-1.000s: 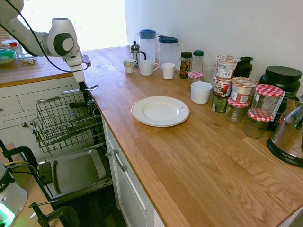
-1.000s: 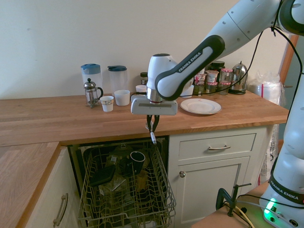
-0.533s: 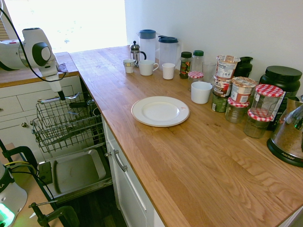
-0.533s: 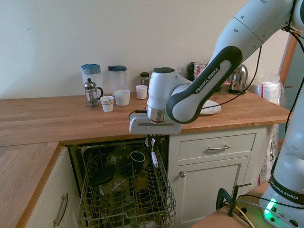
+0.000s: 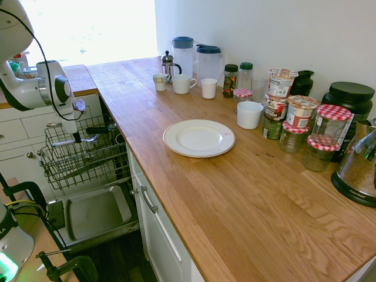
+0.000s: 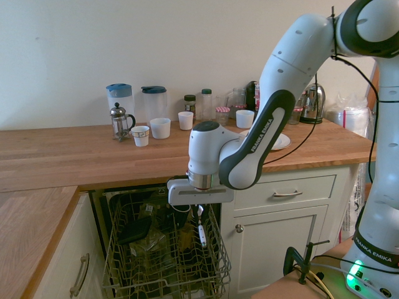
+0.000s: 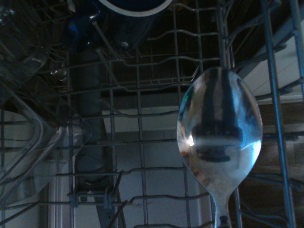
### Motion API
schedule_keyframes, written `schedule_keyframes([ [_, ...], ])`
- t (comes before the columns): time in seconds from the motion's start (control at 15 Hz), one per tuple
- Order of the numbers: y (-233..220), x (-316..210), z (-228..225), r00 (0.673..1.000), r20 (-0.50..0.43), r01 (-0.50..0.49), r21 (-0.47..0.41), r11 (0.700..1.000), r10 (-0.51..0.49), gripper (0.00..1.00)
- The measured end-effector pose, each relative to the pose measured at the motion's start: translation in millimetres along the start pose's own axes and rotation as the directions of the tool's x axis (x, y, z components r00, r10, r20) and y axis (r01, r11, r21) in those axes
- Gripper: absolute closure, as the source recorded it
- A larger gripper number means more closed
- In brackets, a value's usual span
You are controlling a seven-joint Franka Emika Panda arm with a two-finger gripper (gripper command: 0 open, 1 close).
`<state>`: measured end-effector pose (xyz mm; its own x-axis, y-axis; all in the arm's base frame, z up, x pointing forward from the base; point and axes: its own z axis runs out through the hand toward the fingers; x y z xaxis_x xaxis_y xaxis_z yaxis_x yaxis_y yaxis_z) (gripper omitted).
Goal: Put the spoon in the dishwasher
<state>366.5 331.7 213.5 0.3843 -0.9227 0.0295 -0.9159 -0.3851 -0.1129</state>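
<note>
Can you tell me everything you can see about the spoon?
The spoon is shiny silver, like metal, with an oval bowl that narrows into a thin neck. Bright and dark reflections shine in the bowl. The gripper holds it, closed on its handle, over the dishwasher's wire rack. I can't tell if the spoon touches the wires.

Wooden countertop (image 5: 176,194) bearing a white plate (image 5: 199,138), with a French press (image 6: 120,122), a patterned cup (image 6: 141,135), white cups (image 5: 249,115), blue-lidded pitchers (image 5: 183,56), lidded jars (image 5: 320,153) and a kettle (image 5: 358,167) standing nearer the wall (image 5: 264,29).
</note>
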Motion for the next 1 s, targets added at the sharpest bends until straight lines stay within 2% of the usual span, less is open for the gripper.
schedule_keyframes([
  [0.33, -25, 5, 59, 1.0, 0.006, -0.025, -0.058, 0.998, 0.026, 1.0],
  [0.8, -39, 6, 103, 1.0, 0.012, -0.026, -0.113, 0.993, 0.028, 1.0],
  [0.87, -40, 7, 108, 1.0, 0.014, -0.024, -0.119, 0.993, 0.026, 0.0],
  [1.0, -39, 5, 116, 1.0, 0.019, -0.016, -0.131, 0.991, 0.018, 0.0],
])
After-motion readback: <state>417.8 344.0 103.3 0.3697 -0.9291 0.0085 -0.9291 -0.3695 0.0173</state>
